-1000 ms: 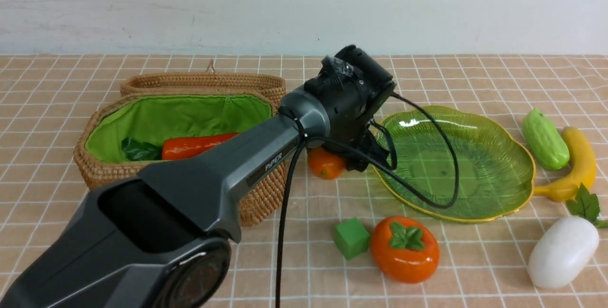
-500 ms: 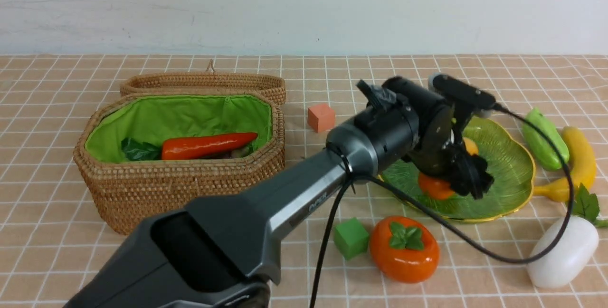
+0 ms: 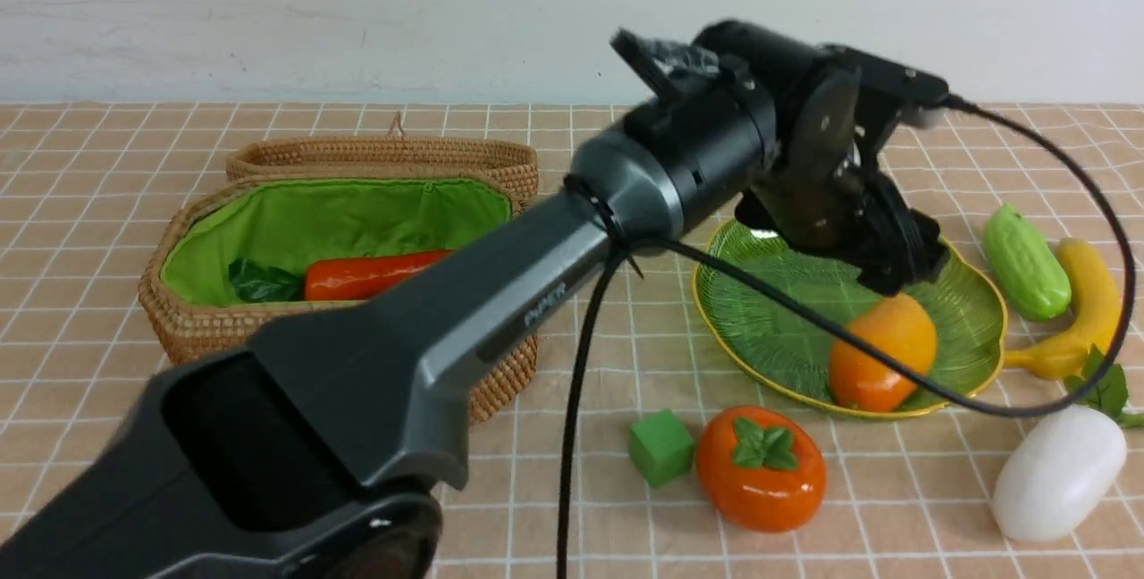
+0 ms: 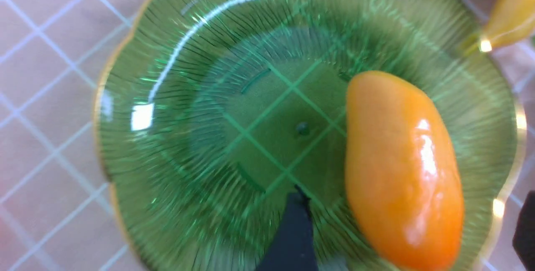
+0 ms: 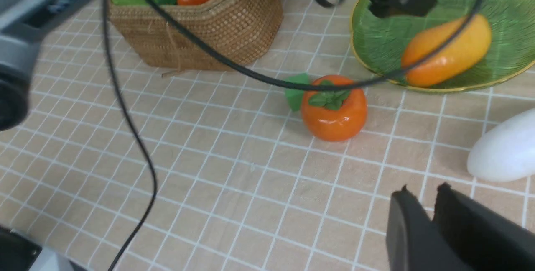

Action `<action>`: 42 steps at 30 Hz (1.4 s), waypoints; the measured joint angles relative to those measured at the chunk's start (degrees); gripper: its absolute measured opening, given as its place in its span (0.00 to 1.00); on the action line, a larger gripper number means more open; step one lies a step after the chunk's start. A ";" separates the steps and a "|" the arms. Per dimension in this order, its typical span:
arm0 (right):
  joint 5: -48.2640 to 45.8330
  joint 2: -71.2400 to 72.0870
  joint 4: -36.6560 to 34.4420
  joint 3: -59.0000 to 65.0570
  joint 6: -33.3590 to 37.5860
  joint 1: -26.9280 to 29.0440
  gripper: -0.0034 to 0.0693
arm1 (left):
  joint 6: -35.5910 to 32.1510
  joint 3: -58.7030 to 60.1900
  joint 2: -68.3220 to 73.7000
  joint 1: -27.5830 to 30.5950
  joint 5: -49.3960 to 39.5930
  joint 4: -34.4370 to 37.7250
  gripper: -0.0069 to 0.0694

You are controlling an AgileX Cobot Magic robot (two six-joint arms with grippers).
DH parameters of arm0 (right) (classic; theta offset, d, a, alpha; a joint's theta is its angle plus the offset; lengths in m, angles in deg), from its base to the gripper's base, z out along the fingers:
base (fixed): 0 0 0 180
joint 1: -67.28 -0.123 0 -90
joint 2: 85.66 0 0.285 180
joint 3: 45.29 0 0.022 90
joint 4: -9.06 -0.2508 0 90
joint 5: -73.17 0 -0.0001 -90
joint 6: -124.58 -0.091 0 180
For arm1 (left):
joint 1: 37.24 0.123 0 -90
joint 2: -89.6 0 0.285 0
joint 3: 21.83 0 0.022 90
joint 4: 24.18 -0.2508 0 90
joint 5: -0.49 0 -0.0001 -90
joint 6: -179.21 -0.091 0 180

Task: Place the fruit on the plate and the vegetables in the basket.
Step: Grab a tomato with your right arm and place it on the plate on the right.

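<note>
The left arm stretches over the plate (image 3: 751,342), left gripper (image 3: 898,262) angled down above its far side, jaws wide apart, holding nothing. The mango (image 3: 894,329) lies free on the plate's near side.

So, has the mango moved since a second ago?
Yes, rightward. The mango was between the basket and the plate; now it lies in the plate's near right part, below the left gripper.

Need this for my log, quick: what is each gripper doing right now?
Left gripper: open, empty, above the mango lying on the plate.
Right gripper: slightly open, holding nothing.
</note>
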 joint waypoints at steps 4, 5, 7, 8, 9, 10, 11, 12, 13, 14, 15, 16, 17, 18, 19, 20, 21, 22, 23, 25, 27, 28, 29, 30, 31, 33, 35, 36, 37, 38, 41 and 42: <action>0.00 -1.91 0.59 0.00 -2.74 0.00 0.20 | 3.12 1.51 -9.17 0.00 -10.12 0.60 0.63; 0.00 -3.08 0.76 0.07 -3.03 0.00 0.20 | 3.49 2.47 -11.45 0.00 -11.87 0.74 0.56; 0.00 -7.00 1.13 0.26 -3.24 0.00 0.20 | 3.76 4.67 -16.24 0.00 -13.26 1.03 0.39; 0.00 -10.41 1.62 0.43 -3.05 0.00 0.20 | 3.76 6.88 -20.44 0.00 -13.26 1.17 0.24; 0.00 -12.86 1.76 0.48 -2.71 0.00 0.20 | 3.76 8.40 -22.86 0.00 -13.26 1.17 0.16; 0.00 -15.39 2.09 0.49 -1.94 0.00 0.20 | 3.76 10.08 -25.25 0.00 -13.26 1.17 0.10; 0.06 -17.95 2.66 0.54 -1.17 0.00 0.20 | 3.70 12.46 -28.18 0.00 -13.26 1.17 0.07; 0.18 -21.12 3.37 0.54 -0.27 0.00 0.21 | 3.70 15.15 -31.03 0.00 -13.26 1.17 0.07; 0.54 -24.24 3.85 0.54 0.37 0.00 0.21 | 3.70 17.54 -33.25 0.00 -13.26 1.17 0.07; 1.11 -27.34 4.35 0.48 1.20 0.00 0.21 | 3.57 20.78 -35.98 0.00 -13.26 1.17 0.07; 1.67 -30.43 4.54 0.28 2.18 0.00 0.21 | 3.51 24.33 -38.66 0.00 -13.26 1.17 0.07; 2.06 -32.87 4.54 -0.05 3.28 0.00 0.21 | 3.51 27.35 -40.79 0.00 -13.26 1.17 0.07; 2.64 -35.90 4.54 -0.63 4.51 0.21 0.21 | 3.51 31.37 -43.49 0.00 -13.26 1.17 0.07; 3.23 -39.43 4.31 -1.42 5.86 1.12 0.21 | 3.51 36.49 -46.82 0.00 -13.26 1.17 0.07; 3.44 -39.99 4.24 -1.79 6.44 1.36 0.21 | 3.51 37.35 -47.38 0.00 -13.20 1.17 0.07; 4.29 -43.62 3.21 -3.24 8.68 3.85 0.21 | 3.59 43.62 -51.42 0.00 -12.35 1.17 0.07; 5.23 -46.18 2.11 -4.51 10.99 7.17 0.21 | 3.89 48.94 -54.97 0.00 -10.50 1.17 0.07; 6.10 -47.61 0.82 -5.26 12.35 9.97 0.21 | 3.96 52.42 -57.30 0.00 -8.87 1.22 0.07; 7.43 -49.11 -1.86 -5.99 15.44 14.03 0.21 | 3.95 56.66 -60.24 0.00 -6.66 1.22 0.07; 10.32 -51.21 -7.13 -6.56 20.25 22.58 0.21 | 3.90 64.02 -65.32 0.00 -2.66 1.32 0.07; 13.08 -53.21 -16.95 -6.24 27.61 33.67 0.21 | 3.37 72.33 -71.18 0.00 1.90 1.44 0.07; 14.18 -53.84 -21.70 -5.70 30.94 38.33 0.21 | 2.94 75.13 -73.20 0.00 3.38 1.66 0.07; 14.96 -54.10 -25.50 -5.19 33.47 40.88 0.21 | 2.68 77.78 -75.27 0.00 4.84 1.93 0.07; 16.84 -54.38 -31.16 -3.49 36.93 45.72 0.21 | 2.10 81.56 -78.30 0.00 6.95 2.51 0.07; 17.73 -54.38 -34.83 -2.58 39.02 47.29 0.21 | 1.75 84.47 -80.84 0.00 8.45 3.06 0.07; 21.41 -54.44 -43.04 1.20 43.12 50.40 0.23 | 1.26 89.69 -85.56 0.00 12.84 4.96 0.07; 23.64 -54.73 -47.40 3.32 44.46 50.85 0.25 | 0.98 92.77 -88.34 0.00 15.70 5.88 0.07; 26.70 -55.68 -53.01 5.67 45.46 50.84 0.30 | 0.12 95.55 -90.98 0.00 18.32 6.63 0.07; 28.75 -56.59 -55.43 6.69 45.69 50.71 0.34 | -0.42 96.65 -92.06 0.00 20.12 6.98 0.07; 30.90 -57.69 -56.97 7.26 45.75 50.55 0.39 | -1.07 97.73 -93.19 0.00 21.65 7.20 0.07; 37.28 -61.42 -61.75 7.50 46.57 49.75 0.58 | -3.12 98.87 -94.67 0.00 24.20 7.43 0.07; 38.69 -62.53 -62.81 7.50 47.21 49.51 0.66 | -3.12 98.95 -94.76 0.00 24.68 7.46 0.07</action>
